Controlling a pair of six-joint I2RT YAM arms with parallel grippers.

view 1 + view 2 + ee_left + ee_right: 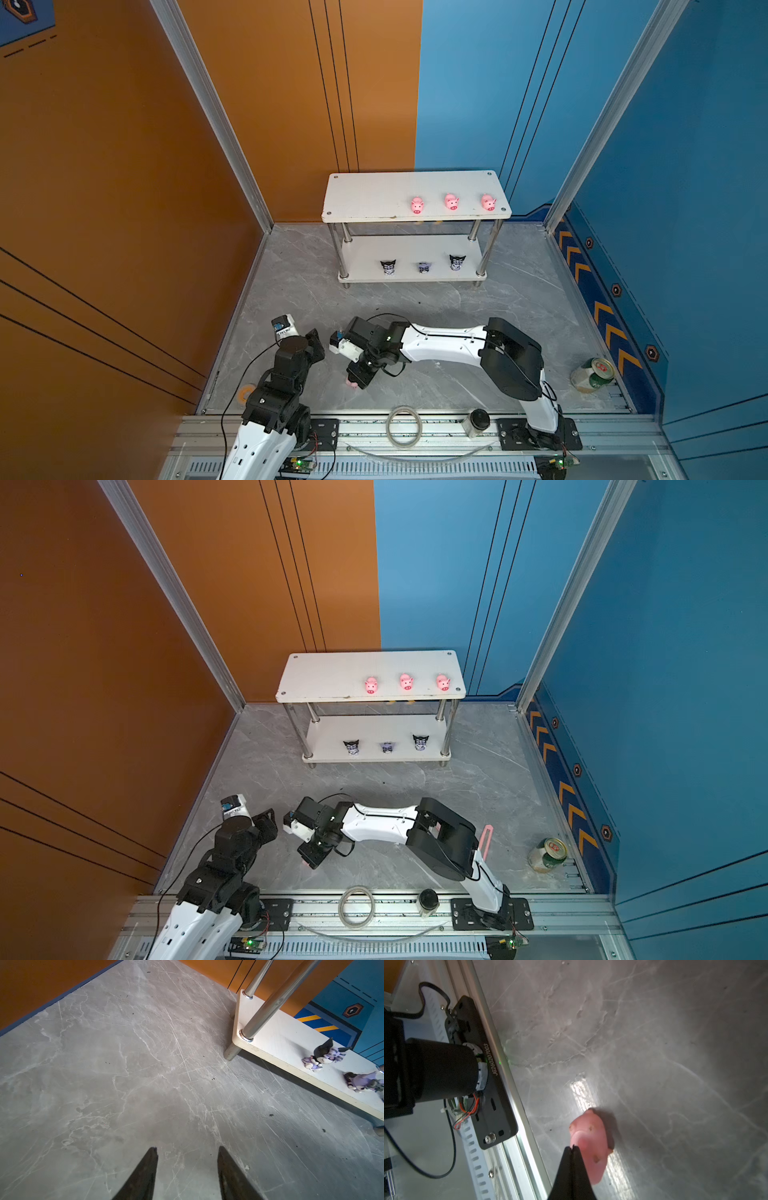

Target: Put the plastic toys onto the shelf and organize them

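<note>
The white two-tier shelf (pixel 374 195) (pixel 328 675) stands at the back. Three pink pigs (pixel 451 202) stand in a row on the right half of its top board. Three black-and-purple figures (pixel 423 267) stand on the lower board, two of them also in the left wrist view (pixel 324 1055). One more pink pig (pixel 593 1132) (pixel 352 386) lies on the grey floor near the front rail. My right gripper (pixel 572 1148) (pixel 356 383) points down at it; its jaws meet with no gap, tips against the pig's side. My left gripper (pixel 188 1149) (pixel 318 338) hovers open over bare floor, holding nothing.
A green can (pixel 592 375) lies at the front right. A flat pink strip (pixel 485 837) shows behind the right arm. A tape ring (pixel 404 426) and a small black-lidded jar (pixel 477 422) sit on the front rail. Walls close in left, right and back.
</note>
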